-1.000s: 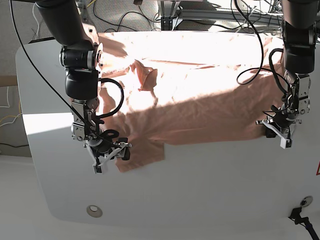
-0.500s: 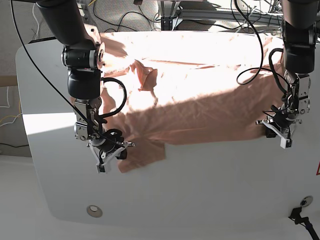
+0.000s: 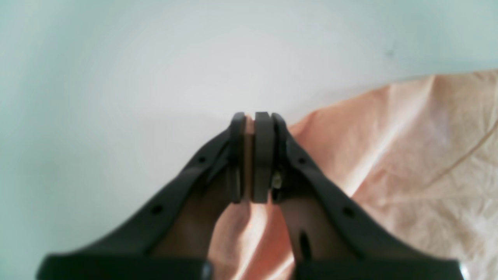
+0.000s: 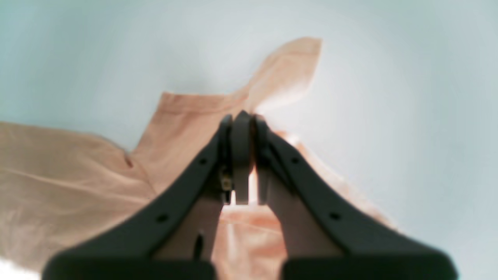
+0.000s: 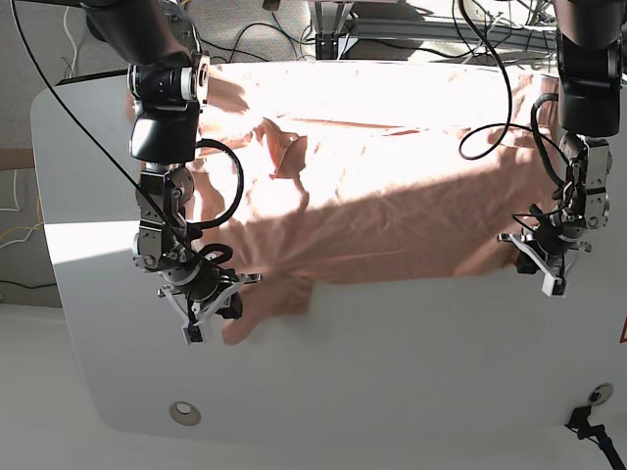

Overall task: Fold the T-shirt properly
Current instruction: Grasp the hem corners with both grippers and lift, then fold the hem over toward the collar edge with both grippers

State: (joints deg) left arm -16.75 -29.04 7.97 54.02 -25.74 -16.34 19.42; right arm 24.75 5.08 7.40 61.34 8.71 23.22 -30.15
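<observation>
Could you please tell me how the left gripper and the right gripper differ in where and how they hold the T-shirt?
The left gripper pinches the T-shirt at a plain edge corner, while the right gripper pinches it at the sleeve. In the base view, the left gripper sits on the right, the right gripper lower on the left. Both have their fingers shut on cloth above the white table.

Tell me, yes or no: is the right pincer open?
No, the right pincer is shut, pinching the T-shirt sleeve between its pads.
</observation>
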